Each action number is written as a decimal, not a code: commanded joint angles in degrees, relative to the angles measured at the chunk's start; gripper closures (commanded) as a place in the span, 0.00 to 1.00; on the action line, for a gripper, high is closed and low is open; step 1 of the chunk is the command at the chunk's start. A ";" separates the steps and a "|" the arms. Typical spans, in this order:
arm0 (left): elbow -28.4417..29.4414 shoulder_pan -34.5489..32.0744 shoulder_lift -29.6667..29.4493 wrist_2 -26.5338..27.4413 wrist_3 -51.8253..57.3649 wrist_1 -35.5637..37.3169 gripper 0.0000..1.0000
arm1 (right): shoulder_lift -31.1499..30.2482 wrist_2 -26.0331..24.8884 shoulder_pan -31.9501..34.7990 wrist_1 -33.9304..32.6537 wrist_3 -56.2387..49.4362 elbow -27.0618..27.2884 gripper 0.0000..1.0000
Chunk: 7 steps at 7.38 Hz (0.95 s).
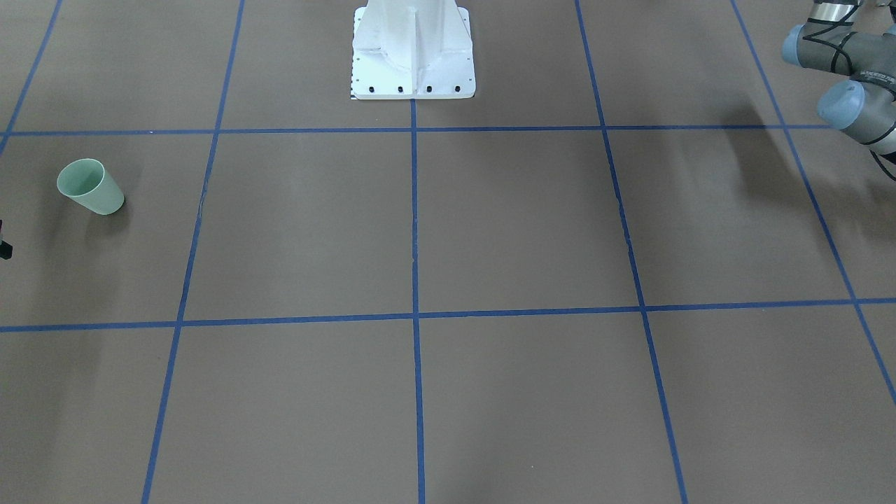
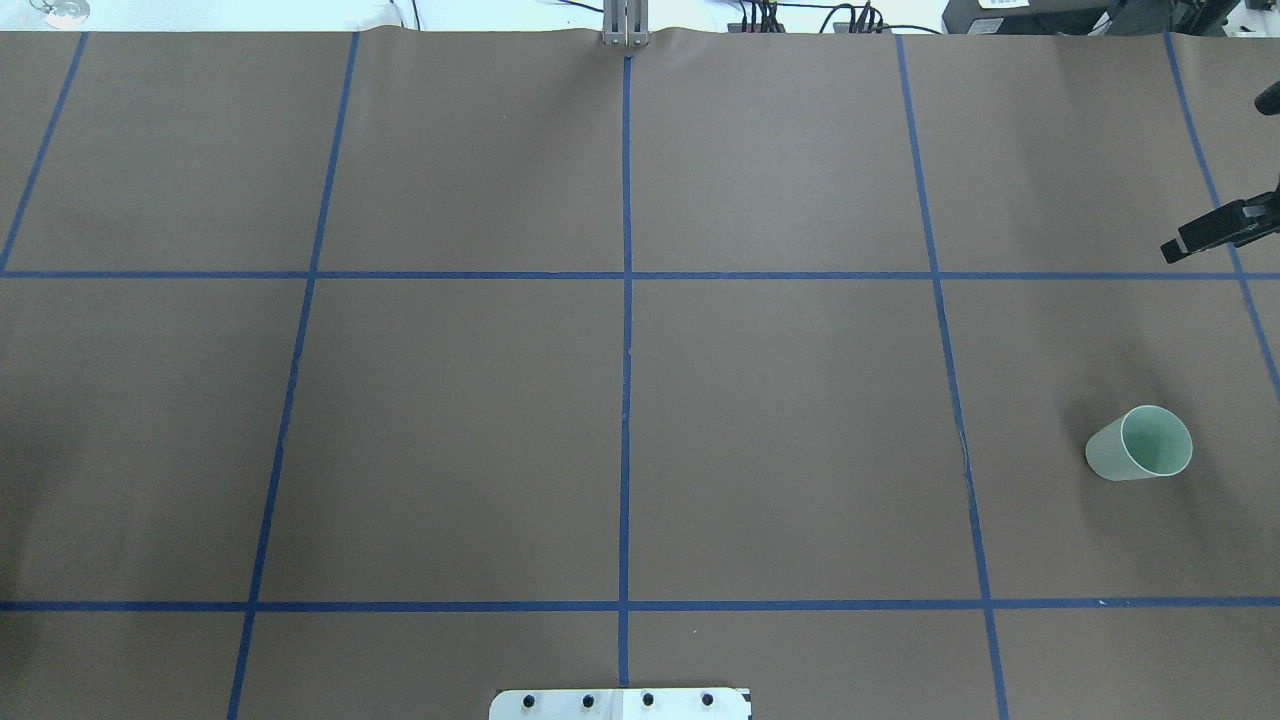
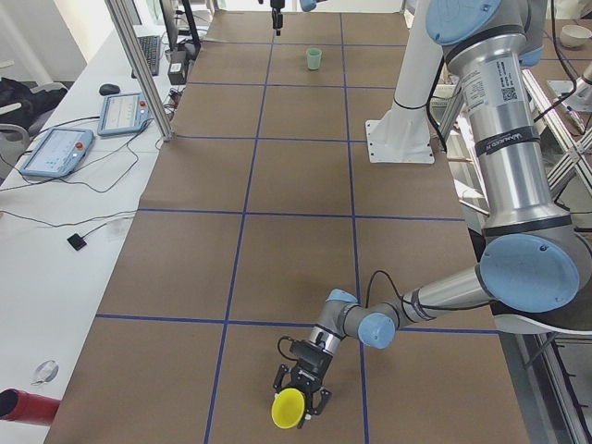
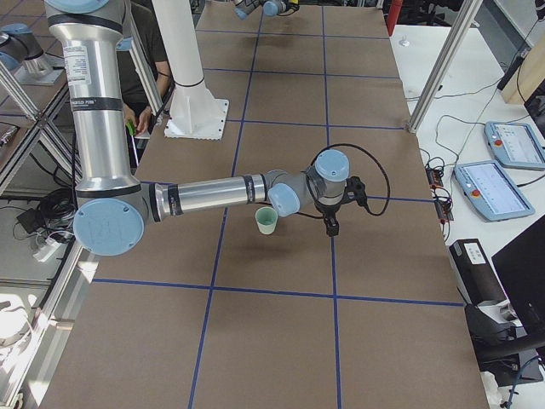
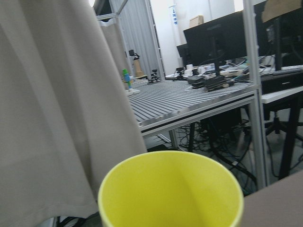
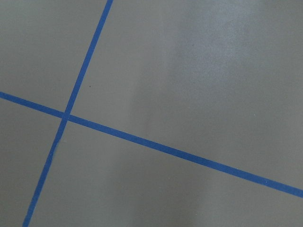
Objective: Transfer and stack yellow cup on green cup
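Note:
The yellow cup (image 3: 289, 407) is at the table's left end, near the edge. It shows only in the exterior left view and, close up from above its rim, in the left wrist view (image 5: 170, 194). My left gripper (image 3: 301, 396) lies low and level with a finger on each side of the cup; I cannot tell whether it grips. The green cup (image 2: 1140, 445) stands upright at the right end, also in the front view (image 1: 91, 187) and the exterior right view (image 4: 266, 221). My right gripper (image 2: 1172, 248) hangs empty a little beyond it, fingers apart.
The white robot pedestal (image 1: 413, 56) stands at the table's near middle. Blue tape lines (image 2: 626, 300) divide the brown table into squares. The left arm's elbow (image 1: 843, 66) shows at the front view's top right. Tablets (image 3: 120, 111) and cables lie on a side bench.

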 commanded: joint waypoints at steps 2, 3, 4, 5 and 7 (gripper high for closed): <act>0.14 -4.67 -14.45 4.27 13.68 -7.29 0.61 | 0.58 0.02 -0.11 0.02 -0.07 -2.84 0.00; 0.14 -4.58 -20.07 3.92 18.91 -7.38 0.63 | 0.67 0.02 -0.11 0.02 0.01 -2.66 0.00; 0.23 -4.49 -26.31 3.75 22.36 -9.12 0.63 | 1.11 0.02 -0.11 0.11 1.93 -2.14 0.00; 0.23 -3.97 -30.98 2.44 23.35 -9.57 0.70 | 1.98 0.02 -0.11 0.20 6.21 -1.53 0.00; 1.80 -0.03 -39.85 1.20 26.25 -11.23 0.82 | 1.99 -0.16 -0.20 0.20 7.49 -1.52 0.00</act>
